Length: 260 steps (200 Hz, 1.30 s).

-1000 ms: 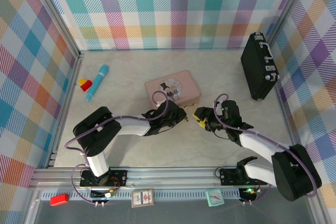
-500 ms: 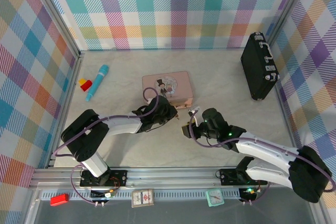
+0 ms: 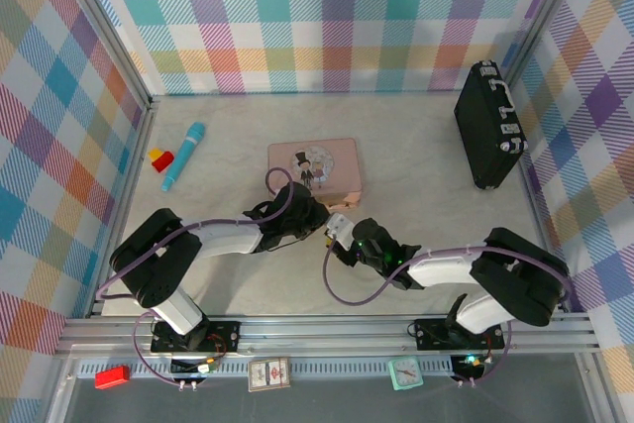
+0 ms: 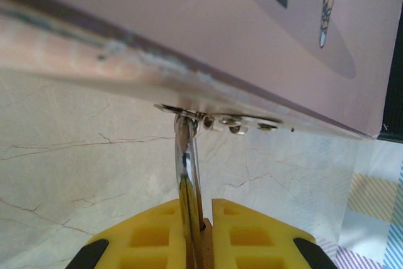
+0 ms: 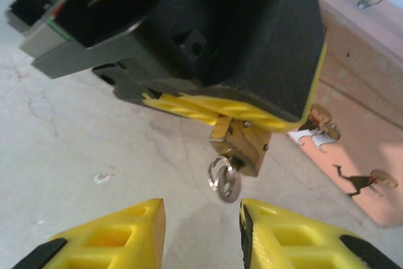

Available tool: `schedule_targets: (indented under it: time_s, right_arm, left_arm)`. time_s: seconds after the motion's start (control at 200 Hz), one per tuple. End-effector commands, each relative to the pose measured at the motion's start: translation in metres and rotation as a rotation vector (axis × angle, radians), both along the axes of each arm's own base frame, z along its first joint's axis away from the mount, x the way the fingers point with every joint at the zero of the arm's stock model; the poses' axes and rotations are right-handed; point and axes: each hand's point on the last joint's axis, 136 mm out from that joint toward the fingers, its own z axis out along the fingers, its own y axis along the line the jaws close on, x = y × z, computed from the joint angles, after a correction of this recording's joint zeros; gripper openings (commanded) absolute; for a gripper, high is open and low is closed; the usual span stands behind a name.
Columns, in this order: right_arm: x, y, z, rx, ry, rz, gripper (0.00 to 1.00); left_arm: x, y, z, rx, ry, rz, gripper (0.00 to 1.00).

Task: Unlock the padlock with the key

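Two arms meet just in front of the pink tin (image 3: 315,167).
Stretched low from its base, the left arm has the left gripper (image 4: 203,212) clamped on the padlock (image 5: 242,144), whose shackle (image 4: 187,155) rises to the tin's latch (image 4: 217,120). The right arm folds back toward centre, and the right gripper (image 5: 201,212) faces the lock with its fingers apart, gripping nothing. The key (image 5: 223,179) hangs beneath the brass body, seemingly seated in the keyhole, just above that gap.

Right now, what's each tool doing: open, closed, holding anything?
Left tool: closed on the padlock.
Right tool: open, holding nothing, key ring just ahead.
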Motion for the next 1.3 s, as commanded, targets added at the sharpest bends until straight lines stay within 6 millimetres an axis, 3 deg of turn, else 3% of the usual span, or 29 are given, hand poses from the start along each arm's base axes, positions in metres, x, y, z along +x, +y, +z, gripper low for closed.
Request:
schedule_targets:
  time_s: [0.0,0.535,0.885,1.005,1.145,1.295]
  right_arm:
    - [0.014,0.007,0.021,0.028,-0.148,-0.013,0.34]
    - [0.022,0.014,0.011,0.009,-0.158,-0.049,0.16]
    - [0.022,0.021,0.018,0.113,-0.1,-0.075,0.07]
    - [0.012,0.027,0.021,0.196,0.034,-0.024,0.02]
    - [0.014,0.007,0.029,0.462,0.418,-0.118,0.0]
    - [0.0,0.005,0.026,0.541,0.587,-0.159,0.0]
  left_arm:
    - [0.008,-0.012,0.041,-0.116,-0.095,-0.021,0.0]
    - [0.005,-0.014,0.039,-0.144,-0.088,-0.03,0.0]
    - [0.005,-0.015,0.039,-0.153,-0.085,-0.032,0.0]
    - [0.005,-0.015,0.039,-0.152,-0.085,-0.032,0.0]
    - [0.005,-0.018,0.041,-0.157,-0.091,-0.047,0.0]
    - [0.006,-0.021,0.041,-0.161,-0.096,-0.053,0.0]
